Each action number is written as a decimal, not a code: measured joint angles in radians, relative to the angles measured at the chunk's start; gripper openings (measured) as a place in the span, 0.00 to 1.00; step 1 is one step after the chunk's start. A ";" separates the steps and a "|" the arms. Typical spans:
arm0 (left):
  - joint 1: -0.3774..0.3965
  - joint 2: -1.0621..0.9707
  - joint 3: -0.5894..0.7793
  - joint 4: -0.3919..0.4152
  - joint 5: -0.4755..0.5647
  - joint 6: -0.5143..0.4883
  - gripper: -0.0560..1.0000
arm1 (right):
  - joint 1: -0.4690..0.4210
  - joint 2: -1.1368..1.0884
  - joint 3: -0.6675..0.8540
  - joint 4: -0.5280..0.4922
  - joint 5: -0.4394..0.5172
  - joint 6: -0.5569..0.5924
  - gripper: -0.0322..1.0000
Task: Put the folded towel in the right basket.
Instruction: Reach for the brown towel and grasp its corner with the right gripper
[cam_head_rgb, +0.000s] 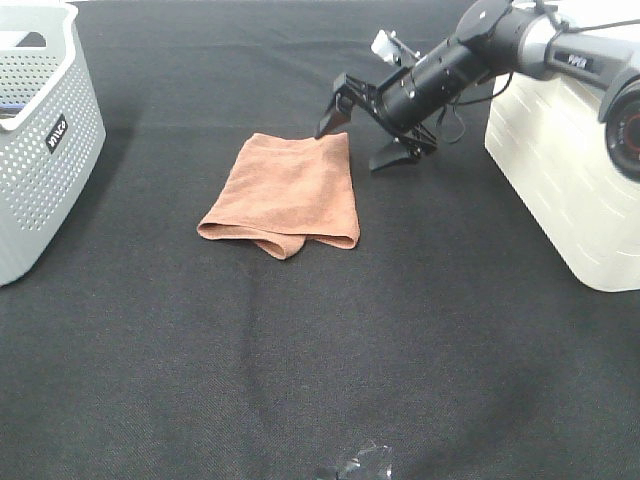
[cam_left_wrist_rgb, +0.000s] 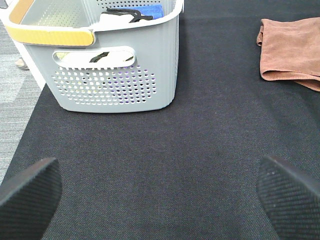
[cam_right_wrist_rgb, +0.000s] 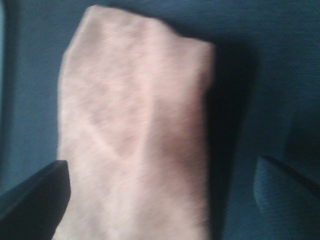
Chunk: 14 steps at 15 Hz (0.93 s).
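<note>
Towel (cam_head_rgb: 285, 190) is lying mid-table (cam_head_rgb: 300, 350) between left basket (cam_head_rgb: 40, 130) and right basket (cam_head_rgb: 570, 180), right gripper (cam_head_rgb: 355, 148) hanging over its far right corner.

The arm (cam_head_rgb: 440, 75) is black and cylindrical — grey-jointed, cabled, with a black pincer (cam_head_rgb: 356, 146).

Not much to read here tbh. The perforated grey plastic basket (cam_head_rgb: 40, 150) on the left has a small black tag (cam_head_rgb: 52, 132) on its side with white letters running sideways, way too tiny and tilted for me to make out. The silver-and-black robot arm (cam_head_rgb: 545, 45) on the right has a dark band with white lettering (cam_head_rgb: 580, 60), which looks like "PiPER" but it's small so don't quote me. Both wrist views show no readable text
</note>
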 joint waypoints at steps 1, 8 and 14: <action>0.000 0.000 0.000 0.000 0.000 0.000 0.99 | 0.000 0.023 0.000 -0.010 -0.009 0.012 0.96; 0.000 0.000 0.000 0.000 0.000 0.000 0.99 | -0.001 0.051 -0.011 0.037 -0.030 0.013 0.95; 0.000 0.000 0.000 0.000 0.000 0.000 0.99 | 0.049 0.111 -0.023 0.230 -0.150 -0.039 0.89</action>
